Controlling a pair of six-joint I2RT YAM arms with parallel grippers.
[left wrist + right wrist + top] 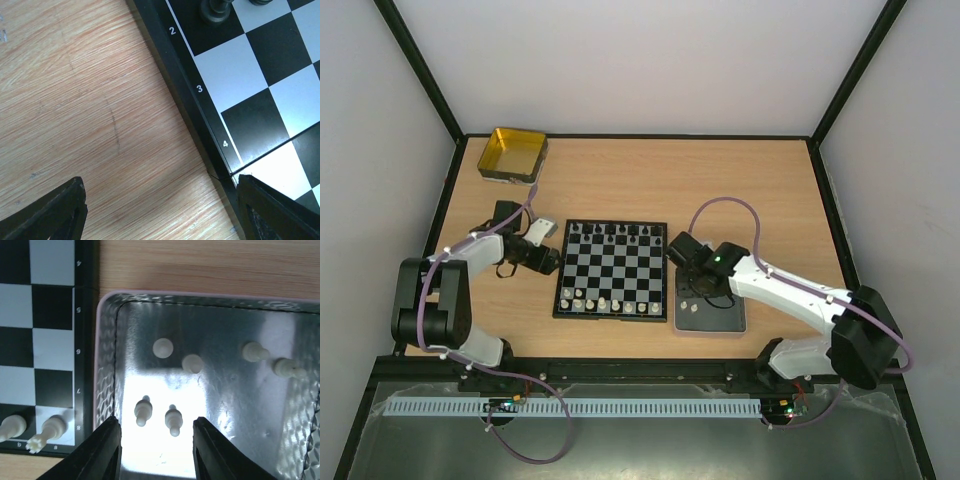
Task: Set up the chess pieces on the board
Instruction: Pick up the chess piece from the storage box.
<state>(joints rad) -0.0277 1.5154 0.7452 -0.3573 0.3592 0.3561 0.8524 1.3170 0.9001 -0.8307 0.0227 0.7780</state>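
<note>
The right gripper (156, 426) hangs open and empty over the tray (106, 330), with two white pawns (143, 410) below and between its fingers. The left gripper (160, 181), also open and empty, sits by the board (613, 272), at its left edge. Fetching a pawn looks like the step in hand: drop, pinch just one, carry it across.

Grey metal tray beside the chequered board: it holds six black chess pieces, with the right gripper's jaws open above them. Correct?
No. The six chess pieces in the grey metal tray are white, not black; the right wrist view shows it. The tray does lie beside the black and white chequered board, and the right gripper has its jaws open above them.
</note>
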